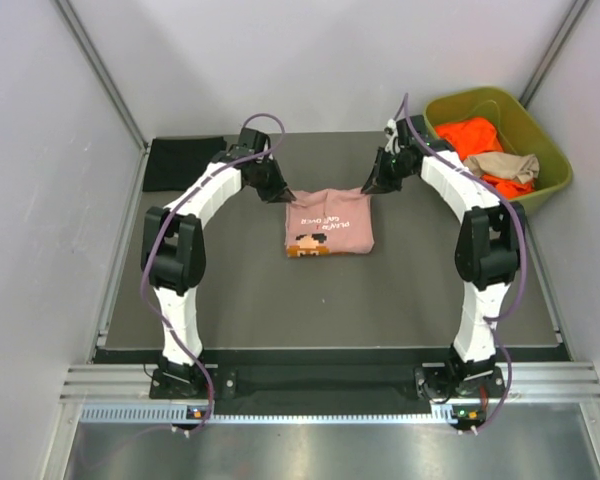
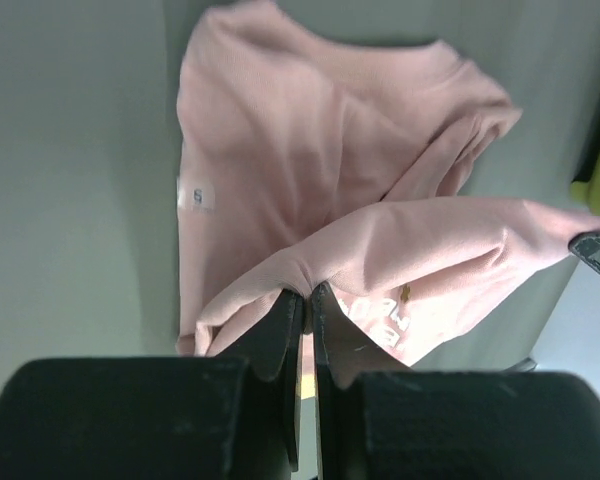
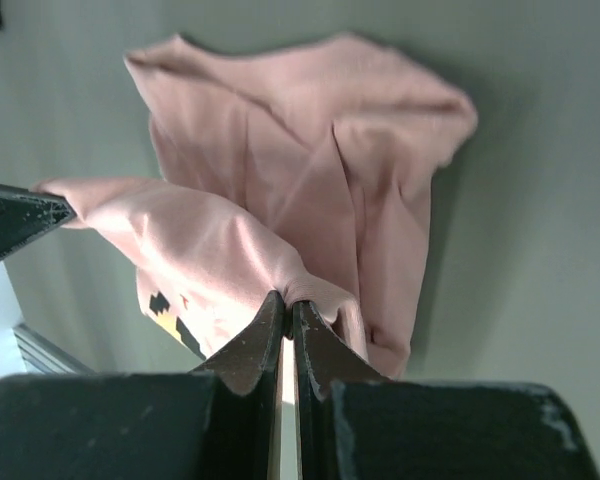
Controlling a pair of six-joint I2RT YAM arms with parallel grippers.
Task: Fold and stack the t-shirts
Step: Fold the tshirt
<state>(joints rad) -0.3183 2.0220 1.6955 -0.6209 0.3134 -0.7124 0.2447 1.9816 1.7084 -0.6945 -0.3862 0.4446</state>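
Pink t-shirt, partly folded, lies at the middle of the grey table, print upward. Left gripper and right gripper each pinch a raised far corner of its upper layer, jaws closed on the cloth. At the far right corner, well apart from the shirt, an olive-green bin holds an orange t-shirt and a tan t-shirt. A black cloth lies flat at the far left, beside the left arm.

White links, black joints, purple cables, black fingers.
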